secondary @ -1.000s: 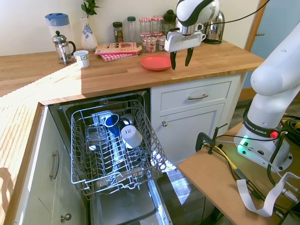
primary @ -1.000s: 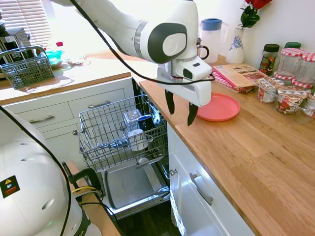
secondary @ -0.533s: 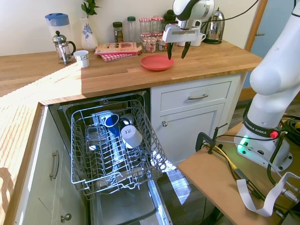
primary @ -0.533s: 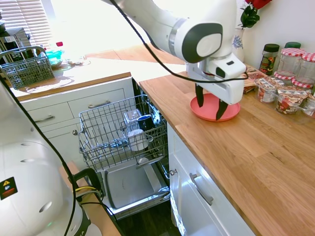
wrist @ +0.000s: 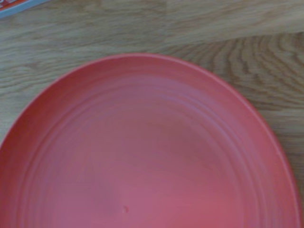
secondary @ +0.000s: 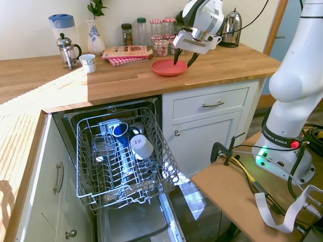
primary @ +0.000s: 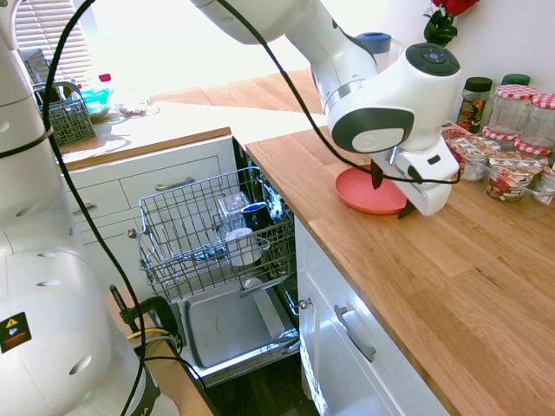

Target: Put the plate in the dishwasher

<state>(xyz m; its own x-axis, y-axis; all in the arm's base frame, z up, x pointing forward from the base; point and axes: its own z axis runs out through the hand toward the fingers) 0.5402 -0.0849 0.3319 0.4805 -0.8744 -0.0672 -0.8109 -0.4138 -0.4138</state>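
plate (secondary: 168,67) sits flat on the worktop (secondary: 116,80), near the front edge, above the cabinet drawer (secondary: 210,104) and just right of the open dishwasher (secondary: 121,161). nothing lifted yet.

gripper (secondary: 183,57) is tilted over the plate's rim at about 3 o'clock in the second exterior view, fingers spread apart, nothing between them. from here i can't tell whether a fingertip touches the rim or hangs just above it. wrist view is filled by the plate (wrist: 152,152), so it's lined up.

my read: step is the rim pinch. low rim on a flat plate, so one finger has to get under the edge; keep the tilt and close slowly, or the plate will probably just slide on the wood. jars (secondary: 159,44) are close behind at 12 o'clock, so push toward them sparingly.

rack (secondary: 118,156) already holds a blue mug (secondary: 120,129) and a white cup (secondary: 142,146) mid-rack; free slots look to be toward 6 o'clock.
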